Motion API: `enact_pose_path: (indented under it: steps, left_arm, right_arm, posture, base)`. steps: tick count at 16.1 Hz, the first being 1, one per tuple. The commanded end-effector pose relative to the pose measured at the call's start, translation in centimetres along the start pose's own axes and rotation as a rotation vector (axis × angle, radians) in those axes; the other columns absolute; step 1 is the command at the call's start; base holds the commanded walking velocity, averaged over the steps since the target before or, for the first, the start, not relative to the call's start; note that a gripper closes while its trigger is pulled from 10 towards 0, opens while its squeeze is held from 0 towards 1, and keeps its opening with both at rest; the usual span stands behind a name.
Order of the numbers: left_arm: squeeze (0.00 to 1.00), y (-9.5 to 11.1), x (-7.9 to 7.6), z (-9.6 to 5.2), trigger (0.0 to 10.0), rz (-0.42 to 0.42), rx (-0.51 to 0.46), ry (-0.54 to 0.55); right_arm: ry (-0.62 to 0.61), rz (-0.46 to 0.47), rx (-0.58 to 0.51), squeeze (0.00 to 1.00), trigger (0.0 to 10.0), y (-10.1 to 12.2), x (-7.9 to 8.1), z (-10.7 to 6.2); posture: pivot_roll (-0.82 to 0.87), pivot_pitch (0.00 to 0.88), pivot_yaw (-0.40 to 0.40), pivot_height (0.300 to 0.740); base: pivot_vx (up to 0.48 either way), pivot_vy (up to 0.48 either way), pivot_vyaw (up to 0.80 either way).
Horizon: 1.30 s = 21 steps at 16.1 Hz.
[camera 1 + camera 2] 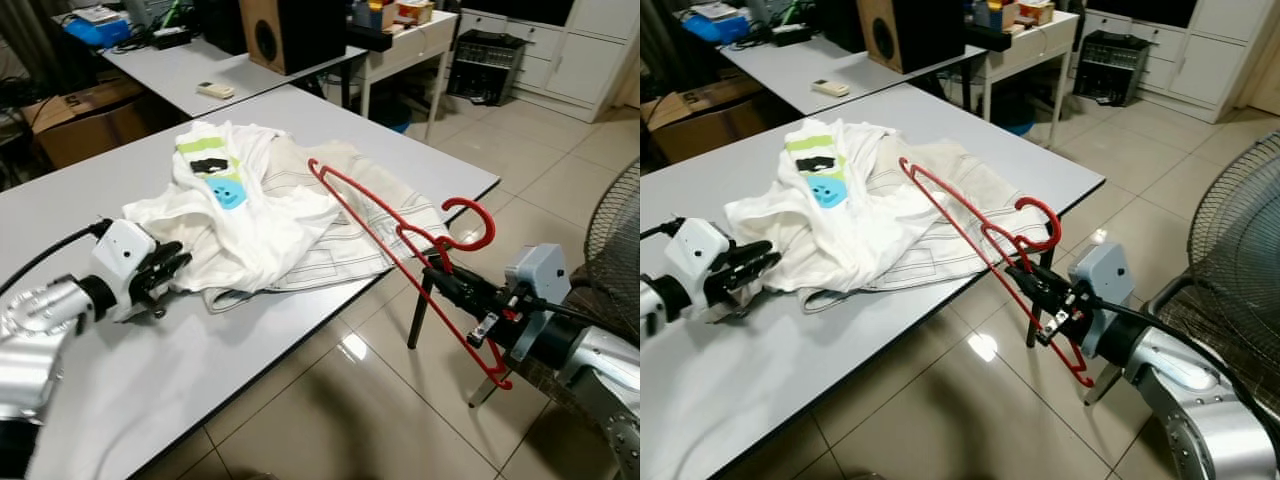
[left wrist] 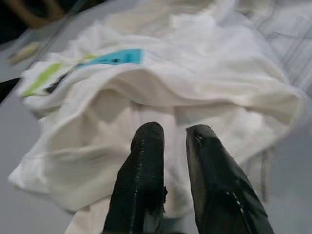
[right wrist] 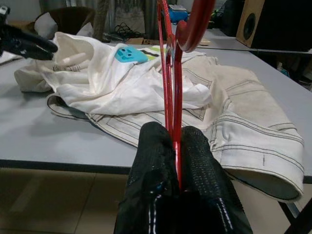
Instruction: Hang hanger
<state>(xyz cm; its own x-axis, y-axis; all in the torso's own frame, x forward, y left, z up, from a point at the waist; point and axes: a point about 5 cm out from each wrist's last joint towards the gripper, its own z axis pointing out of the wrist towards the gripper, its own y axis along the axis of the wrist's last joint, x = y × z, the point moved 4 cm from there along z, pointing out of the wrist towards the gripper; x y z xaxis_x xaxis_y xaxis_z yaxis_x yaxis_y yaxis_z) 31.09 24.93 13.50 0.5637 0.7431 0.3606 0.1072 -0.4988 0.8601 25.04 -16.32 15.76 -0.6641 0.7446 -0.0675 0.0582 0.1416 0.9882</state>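
Note:
A red hanger [image 1: 372, 208] slants up over the grey table's [image 1: 150, 380] right edge, hook [image 1: 472, 216] upward. My right gripper [image 1: 434, 264] is shut on its shoulder arm near the hook, off the table edge; the right wrist view has the red wire pinched between the fingers [image 3: 155, 146]. A white T-shirt [image 1: 255, 215] with a blue and green print lies crumpled on beige trousers [image 1: 350, 245]. My left gripper [image 1: 170, 266] is moving just above the table at the shirt's left edge, fingers [image 2: 146, 146] narrowly open with nothing between them.
A standing fan [image 1: 615, 235] is close by my right arm. Behind are a second table [image 1: 190, 65] with a speaker [image 1: 290, 30] and a remote [image 1: 215, 90], a cardboard box [image 1: 80, 120] and white cabinets [image 1: 580, 50]. Tiled floor [image 1: 330, 420] lies below the table edge.

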Motion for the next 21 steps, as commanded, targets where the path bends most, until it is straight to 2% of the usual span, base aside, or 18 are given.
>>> enact_pose_path:
  steps: [1,2,3,5,6,8,9,10,13,14,15,18,21]
  left_arm:
    - [1.0,1.2,1.2,0.0,10.0,0.001,-0.019,0.007]
    - [1.0,1.6,1.9,0.2,10.0,-0.007,-0.037,0.025]
    - [1.0,2.3,3.3,0.8,10.0,0.018,-0.06,0.084]
    - [1.0,3.6,4.1,2.2,10.0,0.034,-0.122,0.125]
    - [1.0,3.8,4.2,2.8,10.0,0.061,-0.116,0.137]
    - [1.0,2.3,4.5,3.6,10.0,0.2,0.006,0.148]
    - [0.2,1.2,4.6,3.7,10.0,0.271,0.083,0.122]
    - [0.0,0.8,4.8,3.5,10.0,0.295,0.111,0.111]
    - [0.0,0.6,5.6,3.2,10.0,0.295,0.125,0.09]
    - [0.0,0.4,6.0,3.0,10.0,0.325,0.147,0.092]
    - [0.0,0.1,6.8,2.7,10.0,0.36,0.179,0.123]
    - [0.0,-0.2,8.7,1.7,10.0,0.396,0.239,0.196]
    - [0.0,-0.9,9.3,0.9,10.0,0.408,0.287,0.189]
  right_arm:
    - [0.002,0.001,-0.004,0.0,10.0,0.3,0.0,-0.3]
    - [0.003,0.001,0.0,0.0,10.0,0.2,0.0,-0.4]
    - [0.007,0.002,0.003,0.0,10.0,0.2,0.1,-0.4]
    - [0.016,0.005,0.003,0.0,10.0,0.3,0.4,-0.3]
    - [0.019,0.006,0.006,0.0,10.0,0.3,0.5,-0.4]
    - [0.021,0.008,0.013,0.0,10.0,0.1,0.8,-0.5]
    - [0.021,0.012,0.015,0.0,10.0,0.1,0.9,-0.6]
    - [0.02,0.013,0.015,0.0,10.0,0.1,1.0,-0.7]
    - [0.02,0.018,0.021,0.0,10.0,0.1,1.1,-0.9]
    - [0.019,0.019,0.023,0.0,10.0,0.1,1.1,-0.9]
    - [0.018,0.02,0.025,0.0,10.0,0.1,1.2,-0.9]
    - [0.016,0.021,0.024,0.0,10.0,0.0,1.3,-0.8]
    - [0.026,0.022,0.024,0.0,10.0,-0.1,1.5,-0.9]
  posture:
    - [-0.09,0.0,0.089,0.74]
    - [-0.09,0.0,0.087,0.74]
    - [-0.09,0.0,0.089,0.74]
    - [-0.1,0.0,0.09,0.74]
    - [-0.1,0.0,0.093,0.74]
    - [-0.11,0.0,0.099,0.74]
    - [-0.12,0.0,0.101,0.74]
    - [-0.12,0.0,0.104,0.74]
    - [-0.12,0.0,0.104,0.74]
    - [-0.12,0.0,0.105,0.74]
    - [-0.12,0.0,0.106,0.74]
    - [-0.11,0.0,0.112,0.74]
    - [-0.11,0.0,0.116,0.74]
  base:
    - [0.0,0.0,0.0]
    - [0.0,0.0,0.0]
    - [0.0,0.0,0.0]
    - [0.0,0.0,0.0]
    - [0.0,0.0,0.0]
    - [0.0,0.0,0.0]
    - [0.0,0.0,0.0]
    - [0.0,0.0,0.0]
    - [0.0,0.0,0.0]
    - [0.0,0.0,0.0]
    - [0.0,0.0,0.0]
    - [0.0,0.0,0.0]
    - [0.0,0.0,0.0]
